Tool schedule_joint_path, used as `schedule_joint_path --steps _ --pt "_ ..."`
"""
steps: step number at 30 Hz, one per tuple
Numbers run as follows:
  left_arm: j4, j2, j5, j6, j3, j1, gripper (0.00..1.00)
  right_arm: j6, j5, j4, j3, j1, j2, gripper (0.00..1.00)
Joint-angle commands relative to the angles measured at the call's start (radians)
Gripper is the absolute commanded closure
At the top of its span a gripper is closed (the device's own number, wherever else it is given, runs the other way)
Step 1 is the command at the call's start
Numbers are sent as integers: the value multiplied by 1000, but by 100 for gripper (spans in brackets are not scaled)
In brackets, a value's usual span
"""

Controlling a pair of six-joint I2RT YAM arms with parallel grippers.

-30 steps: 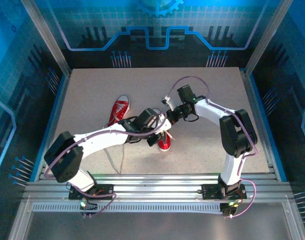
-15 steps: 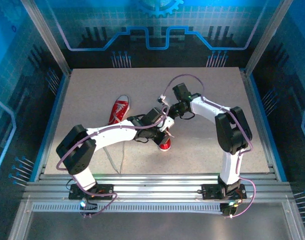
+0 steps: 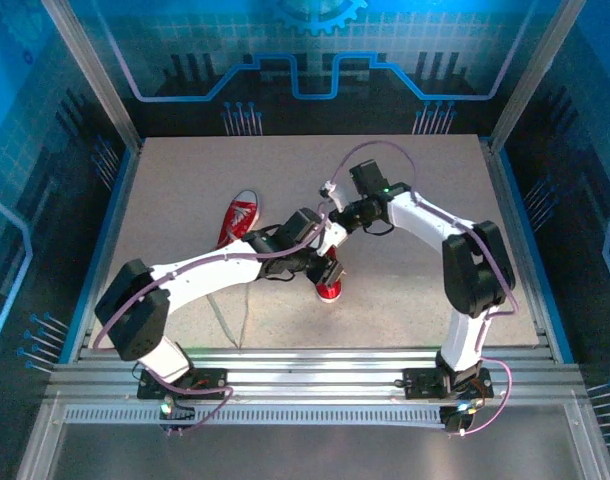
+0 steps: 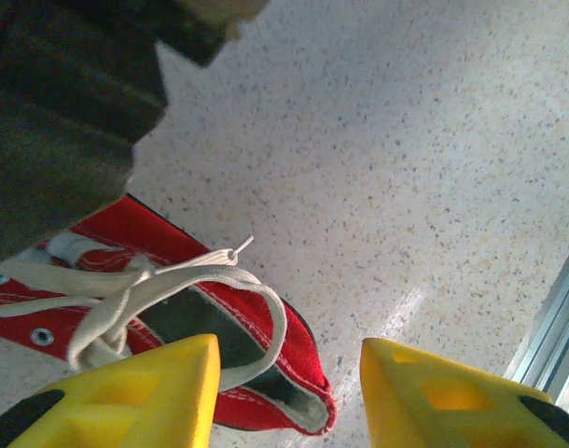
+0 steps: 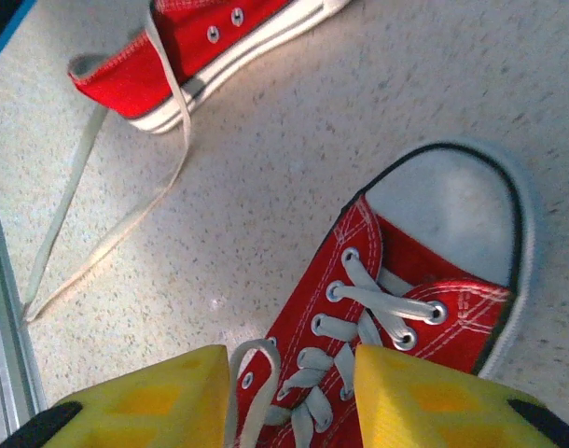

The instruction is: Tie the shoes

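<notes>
The near shoe (image 3: 329, 290) lies on the speckled, matte grey bench (image 3: 425, 290), about midway across it, under the meeting point of both arms. It is red canvas with white stitching, metal eyelets and flat woven white laces (image 4: 135, 289). Its smooth white rubber toe cap (image 5: 452, 210) is rounded and edged by a thin dark line. Seen from the left wrist, the laces cross into a loose knot over the tongue. One loop drapes over the rim of the shoe's dark opening.

The left tool (image 4: 289, 397) hangs just above the heel end of the near shoe. Its blocky yellow fingers (image 4: 126, 392) stand apart with nothing caught between them. The right tool (image 5: 289, 401) hovers over the lacing of the same shoe. Its jaws are likewise parted and have hold of nothing, though a lace loop lies in the gap below.

The far shoe (image 3: 240, 218) rests to the left of the near shoe and farther from the arm bases, well apart from it. Its red canvas side faces the right wrist camera. Its untied lace (image 5: 98, 224) trails in a long, thin line across the bench toward a metal rail (image 5: 5, 308).

To the right of the near shoe the bench is bare as far as its blue-edged border. Toward the arm bases, ribbed aluminium rails (image 3: 315, 365) close off the surface.
</notes>
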Motion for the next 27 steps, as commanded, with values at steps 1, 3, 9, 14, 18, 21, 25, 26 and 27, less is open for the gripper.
schedule_joint_path --steps 1,3,9,14,18,21,25,26,27 --pt "-9 -81 -47 20 -23 15 56 78 48 -12 -34 -27 -103 59" --pt "10 -127 -72 16 -46 31 56 119 74 -6 -83 -38 -159 59" --pt "77 -231 -68 -99 -130 144 60 233 101 36 -279 -48 -337 58" --pt "-11 -152 153 -327 -76 320 59 332 99 96 -454 -4 -441 57" --pt "23 -36 268 -386 -48 348 56 414 98 174 -571 45 -476 56" --pt "96 25 306 -431 -57 348 53 445 100 215 -603 73 -462 55" --pt "214 91 376 -503 -66 347 54 450 95 233 -593 90 -419 55" --pt "239 105 389 -517 -69 346 54 449 92 237 -589 92 -410 55" --pt "260 114 393 -531 -70 346 54 448 90 240 -586 92 -401 55"
